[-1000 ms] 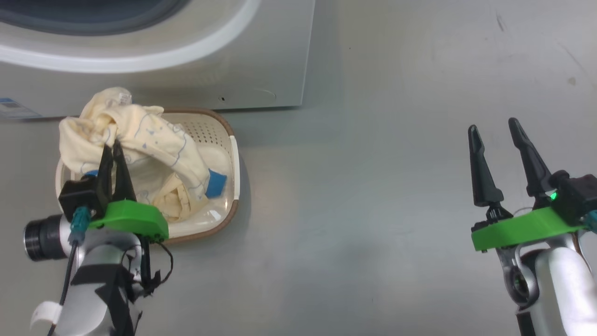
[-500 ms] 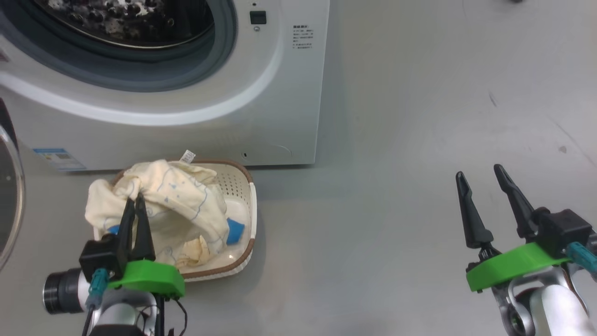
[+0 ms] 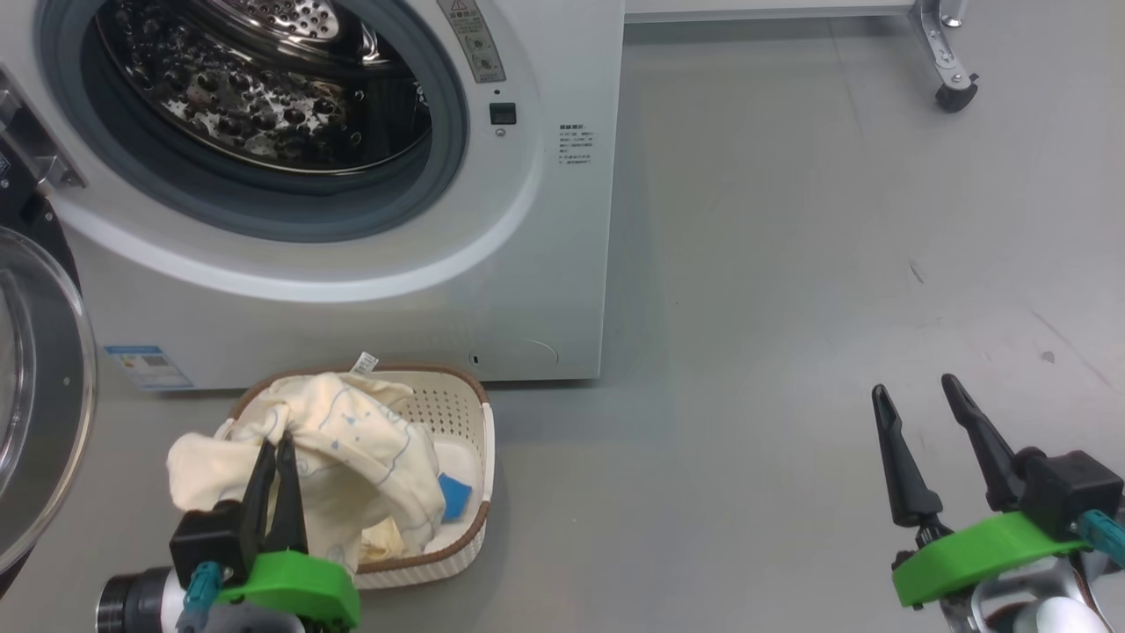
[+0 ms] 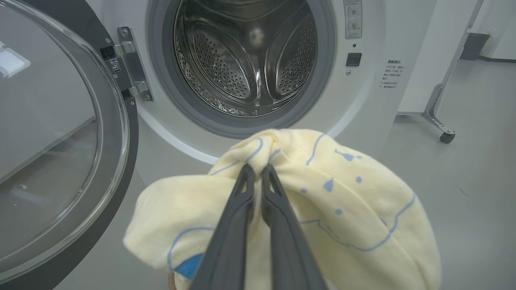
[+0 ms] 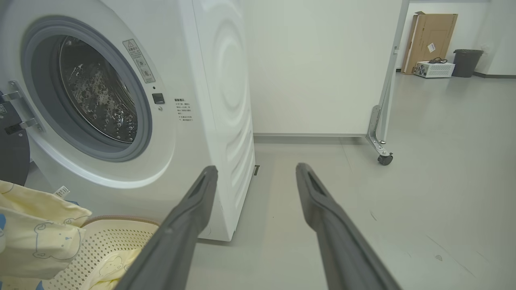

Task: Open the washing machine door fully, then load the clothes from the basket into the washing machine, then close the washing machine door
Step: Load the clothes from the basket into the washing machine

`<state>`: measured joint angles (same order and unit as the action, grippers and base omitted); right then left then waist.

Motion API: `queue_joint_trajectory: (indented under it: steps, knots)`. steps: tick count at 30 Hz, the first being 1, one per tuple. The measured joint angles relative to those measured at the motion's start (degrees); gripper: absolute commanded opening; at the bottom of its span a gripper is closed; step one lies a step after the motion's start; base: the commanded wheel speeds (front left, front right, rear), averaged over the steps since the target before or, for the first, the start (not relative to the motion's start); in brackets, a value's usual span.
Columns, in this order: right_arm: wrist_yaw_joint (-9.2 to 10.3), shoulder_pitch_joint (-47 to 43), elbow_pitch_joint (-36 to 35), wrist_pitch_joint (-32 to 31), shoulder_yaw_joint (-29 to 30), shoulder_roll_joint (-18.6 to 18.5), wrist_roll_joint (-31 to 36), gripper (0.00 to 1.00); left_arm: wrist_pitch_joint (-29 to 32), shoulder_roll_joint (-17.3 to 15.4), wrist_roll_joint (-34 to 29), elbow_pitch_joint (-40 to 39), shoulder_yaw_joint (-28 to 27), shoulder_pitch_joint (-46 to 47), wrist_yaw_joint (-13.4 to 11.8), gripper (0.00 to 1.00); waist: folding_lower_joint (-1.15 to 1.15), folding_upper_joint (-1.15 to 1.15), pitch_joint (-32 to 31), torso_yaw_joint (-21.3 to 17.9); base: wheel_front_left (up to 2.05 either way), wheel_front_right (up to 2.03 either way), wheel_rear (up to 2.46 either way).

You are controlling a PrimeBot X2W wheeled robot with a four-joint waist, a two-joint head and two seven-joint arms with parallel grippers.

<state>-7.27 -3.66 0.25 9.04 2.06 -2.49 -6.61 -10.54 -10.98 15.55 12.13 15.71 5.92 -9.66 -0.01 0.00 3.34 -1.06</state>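
The white washing machine (image 3: pixel 527 264) stands with its steel drum (image 3: pixel 264 88) exposed. Its black-rimmed glass door (image 3: pixel 35 396) hangs swung open at the left, also seen as the door (image 4: pixel 60 141) in the left wrist view. In front on the floor sits the cream basket (image 3: pixel 470 492) with cream-yellow clothes (image 3: pixel 369 466) and a blue cloth piece (image 3: pixel 453 497). My left gripper (image 3: pixel 274 444) is shut on a fold of a cream-yellow garment (image 4: pixel 342 209), lifted above the basket. My right gripper (image 3: pixel 914 396) hangs open and empty over the bare floor, far right of the basket.
A metal frame leg with a black caster (image 3: pixel 951 92) stands on the grey floor behind and right of the machine. Farther off, in the right wrist view, are a cardboard box (image 5: pixel 429 38), a white crate and a dark bin (image 5: pixel 467 62).
The head camera has tilted up, bringing the drum opening and open door into view. My left gripper stays shut on the garment, raised a little over the basket. The right gripper has moved a little, still open and empty.
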Motion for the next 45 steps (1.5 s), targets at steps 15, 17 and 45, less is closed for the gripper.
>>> queue_joint_trajectory:
  steps: [15, 17, 45]
  knots:
    - [0.00, -1.6, -1.2, -1.1, 0.1, 0.1, -0.4, 1.00, 1.6, -0.5, 0.0, -1.3, 1.1, -1.1, -1.0, 0.00, 0.00, -0.01, -0.7, 0.1, 0.00, 0.00, 0.00]
    - [0.00, -1.6, -1.2, -1.1, 0.1, 0.1, -0.4, 1.00, 1.6, -0.5, 0.0, -1.3, 1.1, -1.1, -1.1, 0.00, 0.01, -0.01, -0.6, 0.1, 0.00, 0.00, 0.00]
    - [0.00, 3.0, -1.0, 0.1, -2.8, 0.1, -1.5, 1.00, 1.9, -0.6, 1.5, 3.5, 0.8, 10.7, -0.9, 0.00, 0.02, -0.01, 7.8, -2.3, 0.00, 0.00, 0.00]
